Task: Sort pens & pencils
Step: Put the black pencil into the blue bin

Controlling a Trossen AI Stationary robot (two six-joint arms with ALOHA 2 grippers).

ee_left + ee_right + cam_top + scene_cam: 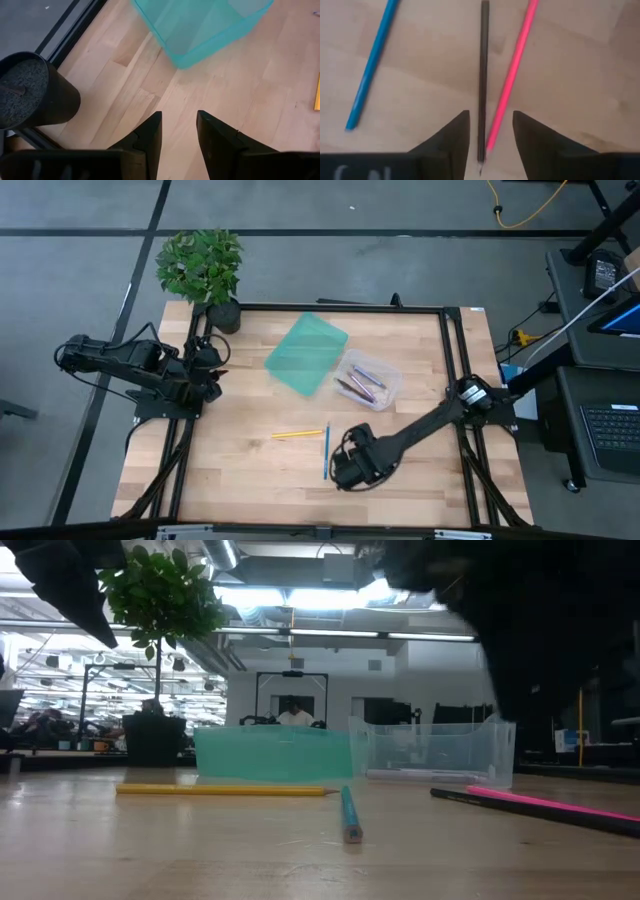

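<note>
The desk [240,480] was pale wood. On it lay a yellow pencil [296,435], a blue pencil [371,65], a black pencil [483,75] and a pink pencil [512,75]; one bin [305,355] was translucent teal.

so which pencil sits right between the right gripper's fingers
The black pencil. It runs down the middle of the right gripper; the pink one lies beside it, the blue one well off.

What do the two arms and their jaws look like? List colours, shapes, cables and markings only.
Both arms are dark, jointed links. The left arm carries thin black cables looping along it; the right arm has a round silver-white fitting at its base joint. The left gripper and right gripper each end in two matte black, wedge-shaped tapering jaws. No markings are legible.
</note>
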